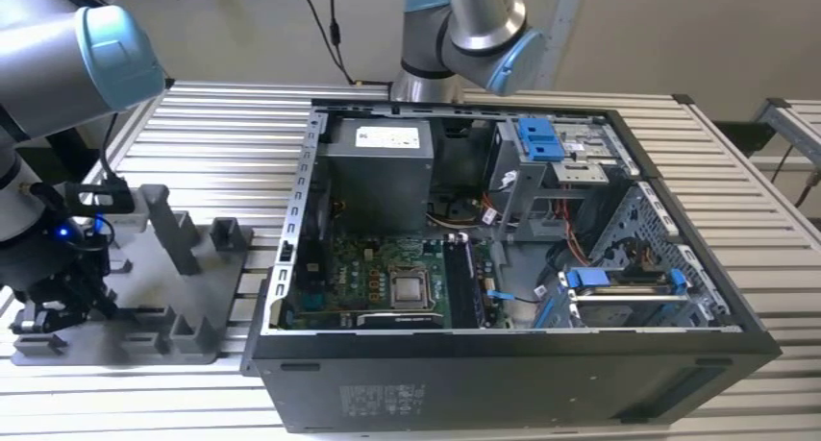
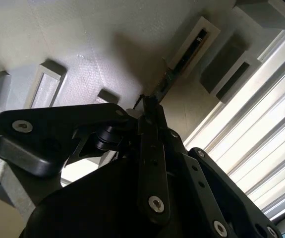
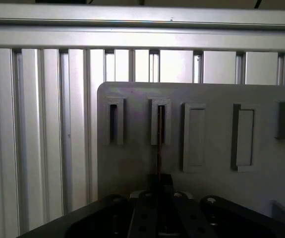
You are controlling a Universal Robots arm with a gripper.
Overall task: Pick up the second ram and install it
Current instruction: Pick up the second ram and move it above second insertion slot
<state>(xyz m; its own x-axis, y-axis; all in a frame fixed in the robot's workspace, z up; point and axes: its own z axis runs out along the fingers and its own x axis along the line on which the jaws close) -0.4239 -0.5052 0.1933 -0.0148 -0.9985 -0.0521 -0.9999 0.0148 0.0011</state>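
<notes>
A robotics lab workcell: a robot arm at the far side and a second robot arm at the exterior view's left flank a ribbed aluminium surface bearing an opened computer case, motherboard exposed, and a fixture tray.

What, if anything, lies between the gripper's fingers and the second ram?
Nothing: in both wrist views the fingers grip the thin dark ram stick standing in a slot of the grey plastic tray.
</notes>
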